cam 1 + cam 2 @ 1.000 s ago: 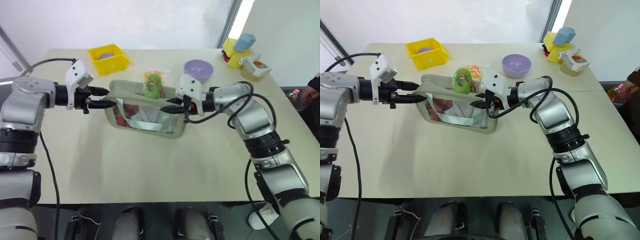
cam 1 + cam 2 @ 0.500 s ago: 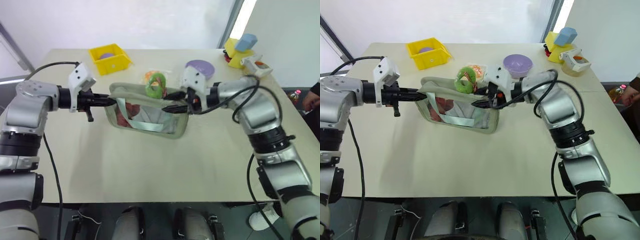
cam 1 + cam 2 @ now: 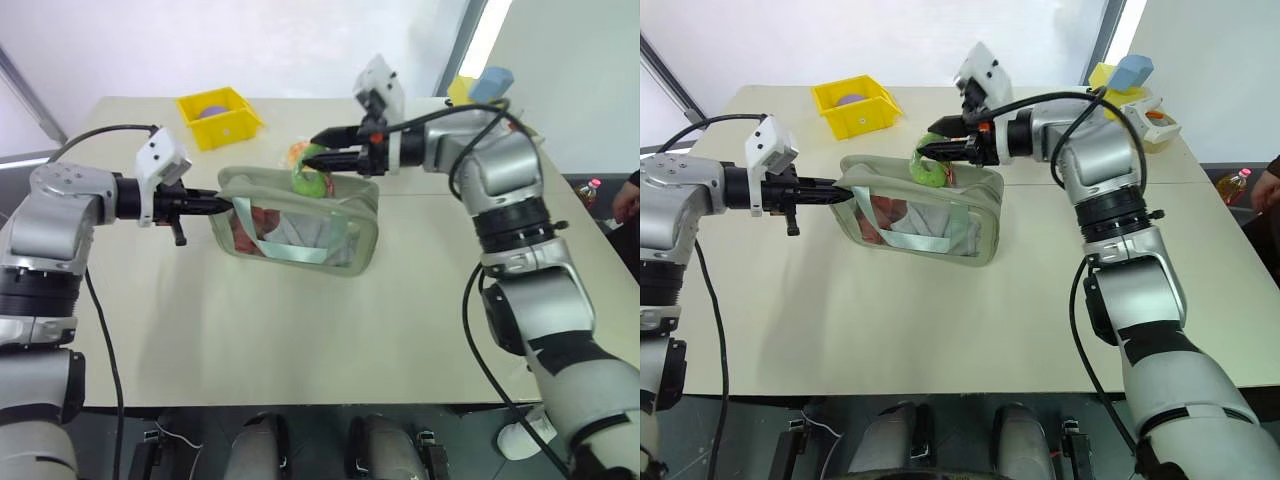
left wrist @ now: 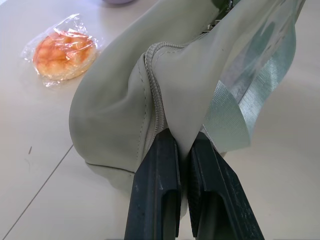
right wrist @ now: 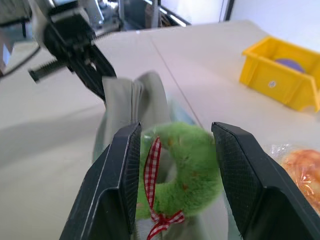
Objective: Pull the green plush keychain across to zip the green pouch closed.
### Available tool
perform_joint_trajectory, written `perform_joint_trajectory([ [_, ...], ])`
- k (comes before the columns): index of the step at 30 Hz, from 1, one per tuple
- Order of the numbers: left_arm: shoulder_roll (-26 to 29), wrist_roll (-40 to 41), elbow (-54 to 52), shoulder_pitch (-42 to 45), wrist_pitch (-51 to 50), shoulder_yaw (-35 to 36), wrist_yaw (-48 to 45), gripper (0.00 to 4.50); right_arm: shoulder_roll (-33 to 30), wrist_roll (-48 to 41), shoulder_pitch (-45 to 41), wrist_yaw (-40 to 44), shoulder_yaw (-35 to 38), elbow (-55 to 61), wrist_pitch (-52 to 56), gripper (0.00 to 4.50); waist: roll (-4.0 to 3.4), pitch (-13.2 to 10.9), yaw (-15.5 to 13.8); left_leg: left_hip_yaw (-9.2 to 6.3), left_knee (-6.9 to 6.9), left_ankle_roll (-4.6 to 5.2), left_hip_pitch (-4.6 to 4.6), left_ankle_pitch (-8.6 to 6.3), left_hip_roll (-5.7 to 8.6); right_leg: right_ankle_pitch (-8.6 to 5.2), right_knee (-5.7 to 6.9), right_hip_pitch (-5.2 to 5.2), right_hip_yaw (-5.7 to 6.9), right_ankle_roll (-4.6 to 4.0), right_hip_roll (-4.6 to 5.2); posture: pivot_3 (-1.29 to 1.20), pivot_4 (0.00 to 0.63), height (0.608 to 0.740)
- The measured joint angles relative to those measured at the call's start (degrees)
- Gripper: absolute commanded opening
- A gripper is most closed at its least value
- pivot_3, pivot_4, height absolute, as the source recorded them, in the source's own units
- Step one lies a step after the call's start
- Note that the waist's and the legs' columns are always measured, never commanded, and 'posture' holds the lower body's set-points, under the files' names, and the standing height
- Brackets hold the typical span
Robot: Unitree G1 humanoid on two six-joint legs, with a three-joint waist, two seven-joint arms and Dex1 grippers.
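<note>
Right now your left pincer [image 4: 182,165] is clamped on the green pouch [image 3: 300,225] end; right pincer [image 5: 175,165], jaws apart, straddles the green plush keychain [image 5: 182,170] at the pouch's 12 o'clock.

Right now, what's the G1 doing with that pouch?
It's zipping up the green pouch on the table. The left gripper has its jaws shut on the pouch's end fabric, holding it in place. The right gripper sits over the pouch's top with its jaws open on either side of the green plush keychain, not yet clamped on it. A wrapped bun lies beside the pouch.
</note>
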State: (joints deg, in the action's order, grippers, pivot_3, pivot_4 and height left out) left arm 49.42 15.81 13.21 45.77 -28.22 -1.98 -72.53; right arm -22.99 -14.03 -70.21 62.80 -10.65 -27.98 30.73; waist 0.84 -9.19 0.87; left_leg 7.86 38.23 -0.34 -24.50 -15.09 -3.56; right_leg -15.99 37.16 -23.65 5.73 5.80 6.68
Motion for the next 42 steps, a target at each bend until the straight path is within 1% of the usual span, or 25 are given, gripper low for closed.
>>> perform_joint_trajectory([
  [5, 0.1, 0.0, -0.9, -0.6, -0.3, 0.5, 0.0, 0.0, 0.2, 3.8, 0.0, 0.8, -2.1, -4.3, -6.1, 2.31, 0.0, 0.0, 0.1, 0.0, 0.0, 0.0, 0.0, 0.0, 0.0, 0.0, 0.0, -0.01, 0.0, 0.0, 0.0, 0.0, 0.15, 0.74],
  [6, 0.1, 0.0, -1.1, -0.7, -0.4, 0.5, 0.0, 0.0, 0.2, 3.8, 0.0, 1.0, -2.0, -4.5, -6.2, 2.07, 0.0, 0.0, 0.1, 0.0, 0.0, 0.0, 0.0, 0.0, 0.0, 0.0, 0.0, 0.0, 0.0, 0.0, 0.0, 0.0, 0.15, 0.74],
  [8, 0.1, 0.0, -1.6, -0.9, -0.6, 0.6, 0.1, 0.0, 0.2, 3.8, 0.0, 1.5, -2.0, -4.8, -6.4, 1.42, 0.0, 0.0, 0.1, 0.0, 0.0, 0.0, 0.0, 0.0, 0.0, 0.0, 0.0, 0.0, 0.0, 0.0, 0.0, 0.0, 0.15, 0.74],
  [10, 0.1, 0.0, -2.1, -1.0, -0.9, 0.6, 0.1, 0.0, 0.2, 3.8, 0.0, 1.8, -2.0, -4.8, -6.7, 0.41, 0.0, 0.0, 0.1, -0.01, 0.0, 0.0, 0.0, 0.0, 0.0, 0.0, 0.01, 0.0, 0.0, 0.0, 0.0, 0.0, 0.15, 0.74],
  [11, 0.1, 0.0, -2.1, -1.0, -1.0, 0.6, 0.1, 0.0, 0.2, 3.8, 0.0, 1.9, -1.9, -4.8, -6.7, 0.07, 0.0, 0.0, 0.0, 0.0, 0.0, -0.01, 0.0, 0.0, 0.0, 0.0, 0.0, 0.0, 0.0, 0.0, 0.0, 0.0, 0.15, 0.74],
  [14, -0.1, 0.0, -2.1, -1.0, -1.0, 0.6, 0.4, 0.0, 0.0, 3.4, -0.1, 1.6, -0.6, -4.8, -4.8, 0.07, 0.0, 0.0, 0.0, -0.01, 0.0, 0.0, 0.0, 0.0, 0.0, 0.0, 0.01, 0.0, 0.0, 0.0, 0.0, 0.0, 0.15, 0.74],
  [16, -0.2, 0.1, -2.2, -1.0, -1.0, 0.6, 0.4, 0.0, -0.9, 2.0, -0.7, 0.9, 1.5, -4.5, -1.1, 0.07, -0.01, 0.0, -0.1, -0.01, 0.0, -0.01, 0.0, 0.0, 0.0, 0.0, 0.0, 0.0, 0.0, 0.0, 0.0, 0.0, 0.15, 0.74],
  [20, -0.2, 0.7, -2.8, -1.5, -1.0, 0.7, 0.5, 0.0, -6.7, -2.2, -0.7, 0.5, 5.7, 4.6, 9.4, 0.07, -0.01, 0.0, -0.3, -0.03, 0.0, 0.0, -0.02, 0.0, 0.0, 0.0, -0.01, 0.0, 0.0, 0.0, 0.01, 0.0, 0.15, 0.74],
  [23, -0.2, 1.1, -3.4, -2.5, -1.0, 1.1, 0.7, 0.0, -10.3, -3.2, 0.6, -1.7, 8.2, 11.3, 13.8, 0.07, -0.01, 0.0, -0.1, -0.03, 0.0, 0.0, 0.04, 0.0, -0.01, 0.0, 0.0, 0.04, 0.0, 0.0, 0.01, 0.0, 0.15, 0.74],
  [27, -0.2, 1.2, -4.6, -3.2, -1.3, 1.5, 1.5, 0.0, -12.1, -2.7, 4.9, -6.2, 9.2, 14.0, 16.3, 0.07, -0.01, 0.0, -0.1, -0.01, -0.01, 0.0, 0.05, 0.0, 0.0, 0.0, -0.01, 0.05, -0.01, 0.0, 0.01, 0.0, 0.15, 0.74],
  [31, -0.1, 2.6, -6.9, -5.4, -1.8, 2.3, 2.3, 0.0, -20.4, 3.9, 14.7, -12.8, 8.6, 18.1, 12.1, 0.07, -0.01, 0.0, -0.8, 0.01, 0.0, 0.05, -0.02, -0.03, 0.05, 0.0, -0.08, 0.03, -0.01, 0.0, 0.09, 0.0, 0.15, 0.74],
  [33, 0.0, 3.3, -7.9, -6.3, -2.5, 2.7, 2.7, 0.0, -22.9, 6.7, 20.3, -15.3, 7.7, 20.8, 9.6, 0.07, -0.02, 0.0, -0.5, 0.03, 0.01, 0.04, 0.02, -0.02, 0.05, 0.0, -0.08, 0.03, -0.02, 0.0, 0.09, 0.0, 0.15, 0.74],
  [34, 0.0, 3.6, -8.7, -6.9, -2.7, 2.8, 2.9, 0.0, -23.0, 8.0, 23.2, -17.0, 6.8, 22.9, 8.8, 0.07, -0.05, 0.0, -0.2, 0.02, 0.0, 0.0, 0.1, 0.0, 0.03, 0.0, -0.06, 0.05, -0.02, 0.01, 0.08, 0.0, 0.15, 0.74],
  [38, -0.1, 4.1, -10.1, -7.5, -3.7, 2.9, 4.0, 0.0, -22.2, 10.6, 28.8, -22.3, 6.2, 27.6, 8.8, 0.07, -0.08, 0.0, -0.2, 0.02, -0.04, -0.02, 0.08, 0.01, 0.02, -0.01, -0.06, 0.04, -0.02, 0.01, 0.06, 0.0, 0.15, 0.74],
  [39, -0.1, 4.3, -10.3, -7.7, -4.0, 3.0, 4.4, 0.0, -20.5, 10.7, 30.0, -24.0, 6.6, 28.9, 9.7, 0.07, -0.06, 0.1, -0.2, 0.0, -0.02, -0.02, 0.1, 0.01, 0.01, -0.01, -0.06, 0.08, -0.02, 0.01, 0.04, 0.0, 0.15, 0.74],
  [42, -0.2, 4.8, -11.1, -8.3, -5.1, 3.3, 5.6, 0.0, -10.9, 10.2, 34.4, -29.1, 6.6, 30.4, 13.5, 0.07, 0.0, 0.1, -0.1, -0.02, 0.0, -0.03, 0.15, 0.02, 0.0, -0.01, -0.06, 0.16, -0.01, 0.01, 0.01, 0.0, 0.15, 0.74],
])
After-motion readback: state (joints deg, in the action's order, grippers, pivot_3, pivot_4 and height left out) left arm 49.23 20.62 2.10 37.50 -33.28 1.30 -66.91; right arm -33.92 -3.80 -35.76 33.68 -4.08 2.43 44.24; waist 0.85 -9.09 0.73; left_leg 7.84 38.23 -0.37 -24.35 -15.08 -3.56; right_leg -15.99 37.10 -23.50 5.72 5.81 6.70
